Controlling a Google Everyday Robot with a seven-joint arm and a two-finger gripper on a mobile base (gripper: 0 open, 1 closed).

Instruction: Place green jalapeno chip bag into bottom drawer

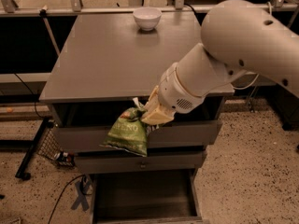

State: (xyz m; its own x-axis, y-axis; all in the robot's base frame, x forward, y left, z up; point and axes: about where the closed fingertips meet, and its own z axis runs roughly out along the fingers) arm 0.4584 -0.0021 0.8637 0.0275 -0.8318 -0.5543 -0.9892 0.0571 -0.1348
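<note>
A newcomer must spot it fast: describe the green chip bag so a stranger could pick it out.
Start at the grey cabinet with the white bowl on top. In front of its upper drawers, above the open bottom drawer, the gripper holds a crinkled green chip bag in the air. It is the only green, soft thing there.

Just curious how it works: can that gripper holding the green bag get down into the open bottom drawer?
Probably yes: the gripper, holding the green jalapeno chip bag, hangs in front of the cabinet, above the open bottom drawer.
</note>
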